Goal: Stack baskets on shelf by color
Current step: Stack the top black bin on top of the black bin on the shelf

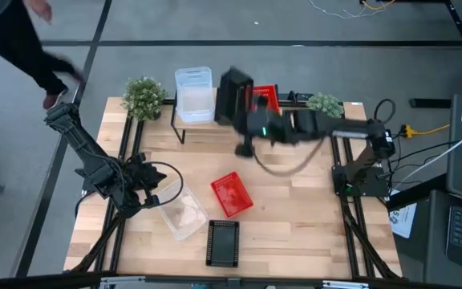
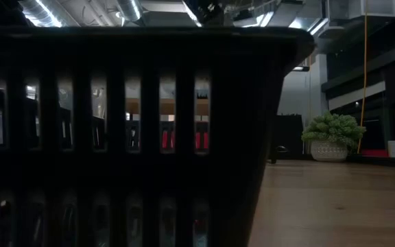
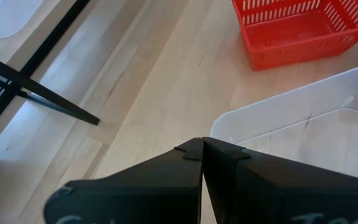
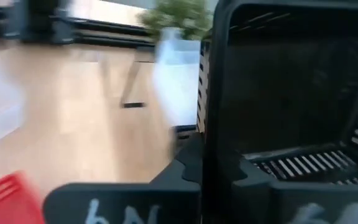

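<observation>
The right gripper reaches from the right side of the table toward the shelf at the far edge, its fingers clamped on the wall of a black basket, which it holds above the middle of the shelf. In the right wrist view that basket is tipped on its side, its open mouth toward the camera and its slatted walls showing inside; the motion blur keeps its long axis from being read for certain. On the shelf's left end stand stacked clear baskets, upright, long axis running from the near edge to the far edge of the table. Just right of the held basket a red basket shows on the shelf. On the tabletop, 3 baskets lie apart from the shelf: a loose red basket near the center, turned at a slant; a clear basket on the table to its left, also slanted; and a black basket at the near edge, long axis pointing toward the shelf, which fills the low view as a dark slatted wall. The left gripper waits over the table's left side beside the clear basket, its fingers pressed together on nothing, as the left wrist view shows.
</observation>
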### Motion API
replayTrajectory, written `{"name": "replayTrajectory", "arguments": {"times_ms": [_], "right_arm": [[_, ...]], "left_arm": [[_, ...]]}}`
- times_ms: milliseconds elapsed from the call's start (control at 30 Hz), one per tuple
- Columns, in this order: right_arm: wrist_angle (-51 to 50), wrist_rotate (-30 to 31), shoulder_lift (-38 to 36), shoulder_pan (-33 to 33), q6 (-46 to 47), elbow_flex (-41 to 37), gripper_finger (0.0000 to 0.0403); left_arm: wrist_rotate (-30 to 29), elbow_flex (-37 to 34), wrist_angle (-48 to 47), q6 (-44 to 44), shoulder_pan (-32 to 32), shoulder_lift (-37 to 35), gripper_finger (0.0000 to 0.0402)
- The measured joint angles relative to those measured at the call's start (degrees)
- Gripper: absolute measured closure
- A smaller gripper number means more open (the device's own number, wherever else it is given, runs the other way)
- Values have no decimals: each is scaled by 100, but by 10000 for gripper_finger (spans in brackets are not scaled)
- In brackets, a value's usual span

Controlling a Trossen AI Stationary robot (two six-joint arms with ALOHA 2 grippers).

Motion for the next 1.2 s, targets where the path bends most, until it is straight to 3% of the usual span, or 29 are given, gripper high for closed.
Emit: {"name": "replayTrajectory", "arguments": {"times_ms": [267,500,1200], "right_arm": [[-440,-1119,746,-1096,27,875,403],[-1676,-1403,1403,-1263,152,1319,403],[-1804,-1863,1563,-1602,-312,1321,403]], "left_arm": [[0,0,-2,-2,2,0,401],[0,0,-4,-2,0,2,401],[2,0,-4,-6,2,0,401]]}}
